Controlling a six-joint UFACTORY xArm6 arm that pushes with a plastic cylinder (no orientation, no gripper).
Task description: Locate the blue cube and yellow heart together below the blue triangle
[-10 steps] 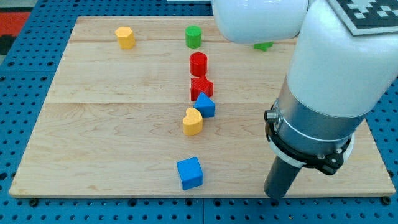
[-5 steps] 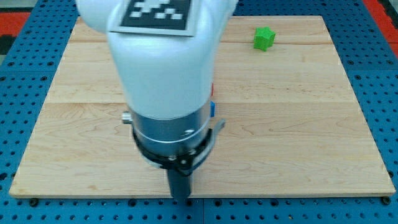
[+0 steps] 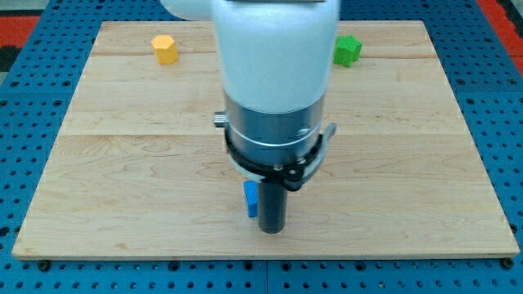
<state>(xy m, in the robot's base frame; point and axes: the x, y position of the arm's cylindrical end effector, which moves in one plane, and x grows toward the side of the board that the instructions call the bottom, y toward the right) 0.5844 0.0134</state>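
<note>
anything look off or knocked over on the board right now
Nothing stands out. My tip sits just right of the blue cube, which my arm mostly hides. The yellow block and green block sit upright near the board's top edge. Other blocks are hidden.

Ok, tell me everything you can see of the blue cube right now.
Only a narrow strip of the blue cube shows, on its left side; the rest is hidden behind my dark rod. It looks like a solid, matte-painted block, bright blue, with a lighter top face and a darker side face. It sits flat on the wooden board, near the view's bottom centre. My tip is just right of it and slightly lower in the view; whether they touch cannot be told. No other block is seen touching it.
</note>
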